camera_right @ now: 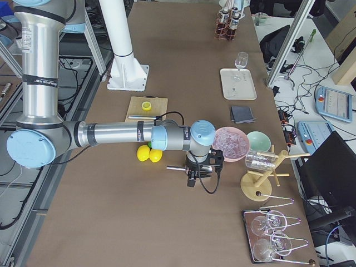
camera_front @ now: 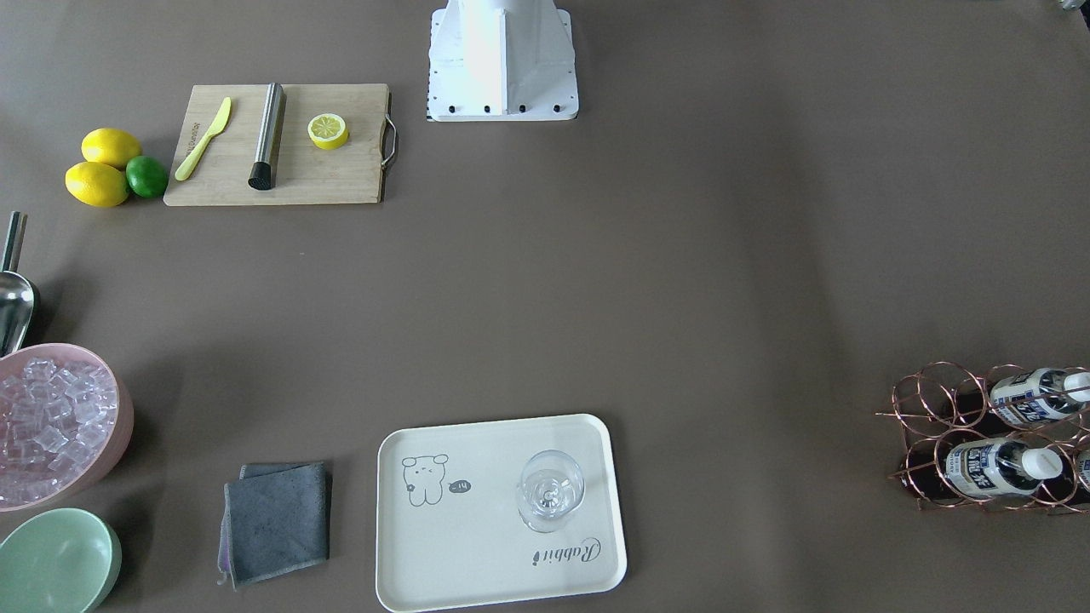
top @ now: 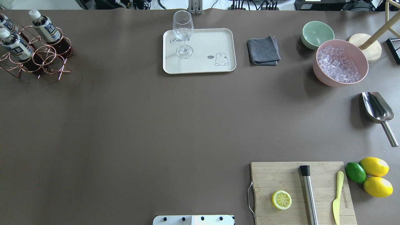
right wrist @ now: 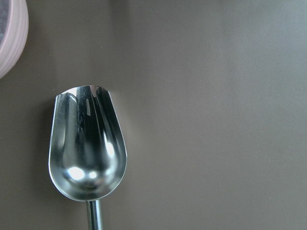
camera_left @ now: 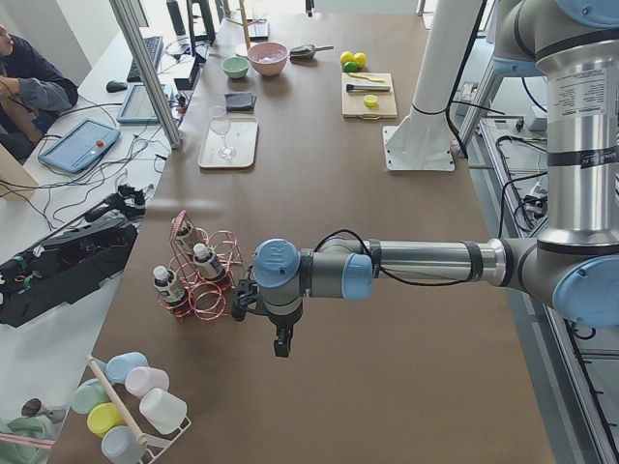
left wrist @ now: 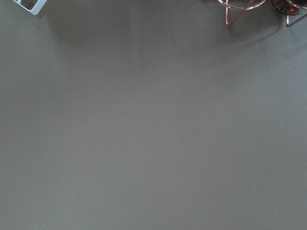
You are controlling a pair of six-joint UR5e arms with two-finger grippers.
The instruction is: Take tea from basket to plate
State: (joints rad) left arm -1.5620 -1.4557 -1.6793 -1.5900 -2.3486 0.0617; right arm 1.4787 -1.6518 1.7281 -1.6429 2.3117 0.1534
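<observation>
Three tea bottles (top: 43,27) with white caps stand in the rose-gold wire basket (top: 47,59) at the table's far left; two show fully in the front view (camera_front: 992,466). The cream plate (top: 212,43) with the rabbit drawing lies at the far middle edge and bears a clear stemmed glass (top: 182,31). My left gripper (camera_left: 280,346) hangs over bare table just beside the basket (camera_left: 218,290); I cannot tell whether it is open or shut. My right gripper (camera_right: 192,179) hovers over a metal scoop (right wrist: 88,155); I cannot tell its state either.
A pink bowl of ice (top: 340,62), a pale green bowl (top: 317,34) and a grey cloth (top: 263,50) sit right of the plate. A cutting board (top: 300,190) bears a lemon half, a muddler and a knife. Two lemons and a lime (top: 355,172) lie beside it.
</observation>
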